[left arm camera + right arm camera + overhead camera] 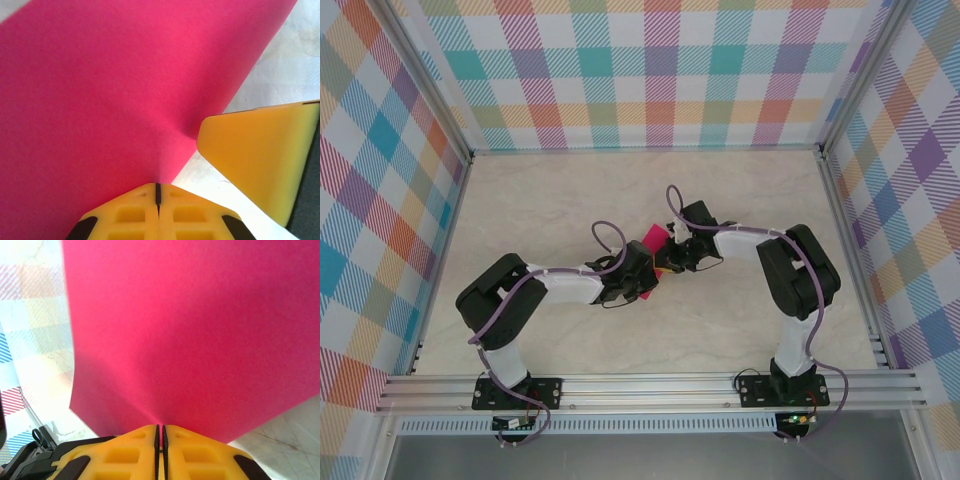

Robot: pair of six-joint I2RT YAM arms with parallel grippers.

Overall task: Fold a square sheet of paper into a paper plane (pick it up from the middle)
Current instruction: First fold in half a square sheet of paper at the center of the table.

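Note:
The square sheet of paper (653,238) is magenta-pink and held up off the table between my two grippers at mid-table. In the left wrist view the sheet (115,90) fills most of the frame, and my left gripper (158,192) is shut on its lower edge. The yellow finger (260,155) of the right gripper sits close on the right, touching the sheet's edge. In the right wrist view the sheet (180,330) rises from my right gripper (160,430), which is shut on its near edge. From above, the left gripper (642,284) and right gripper (672,262) nearly touch.
The pale marbled tabletop (540,210) spreads around the arms. Checked walls (650,70) close the back and both sides. An aluminium rail (640,385) runs along the near edge, where both arm bases are bolted.

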